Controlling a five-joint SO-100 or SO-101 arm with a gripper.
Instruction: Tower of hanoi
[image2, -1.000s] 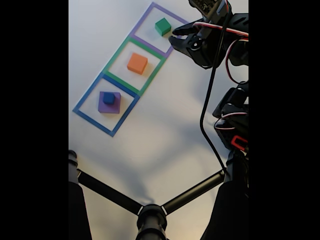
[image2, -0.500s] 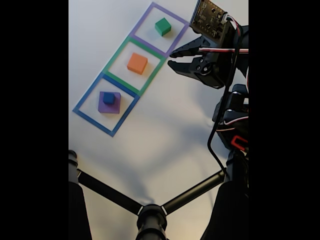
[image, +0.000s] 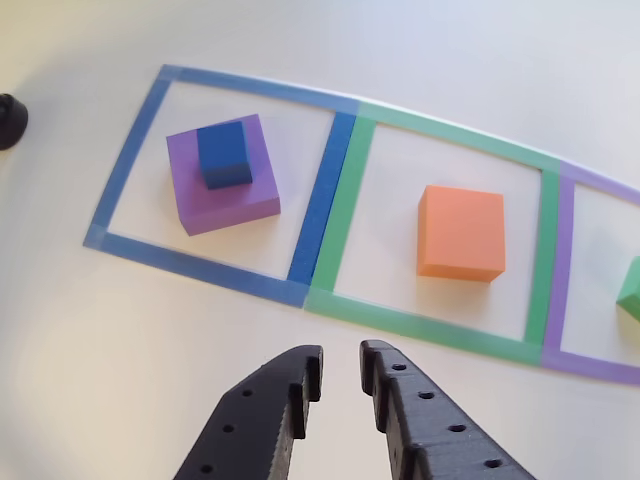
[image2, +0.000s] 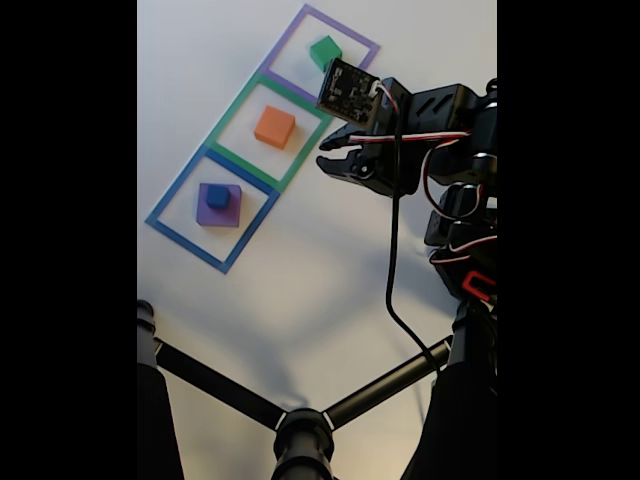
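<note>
Three taped squares lie in a row on the white table. The blue-edged square holds a flat purple block (image: 240, 200) (image2: 230, 210) with a small blue cube (image: 222, 152) (image2: 218, 196) on top. An orange block (image: 462, 232) (image2: 274, 127) sits in the green-edged square. A green cube (image: 632, 290) (image2: 322, 50) rests in the purple-edged square. My gripper (image: 340, 365) (image2: 325, 155) hovers just outside the green-edged square, beside the orange block. Its black jaws stand a little apart with nothing between them.
A black tripod (image2: 300, 430) spreads its legs across the bottom of the fixed view. The arm's body and cable (image2: 392, 270) fill the right side. A small black knob (image: 10, 120) sits at the left edge of the other view.
My gripper has swung away from the green cube in the purple-edged square. It moved down and left to the edge of the green-edged square, and it holds nothing.
</note>
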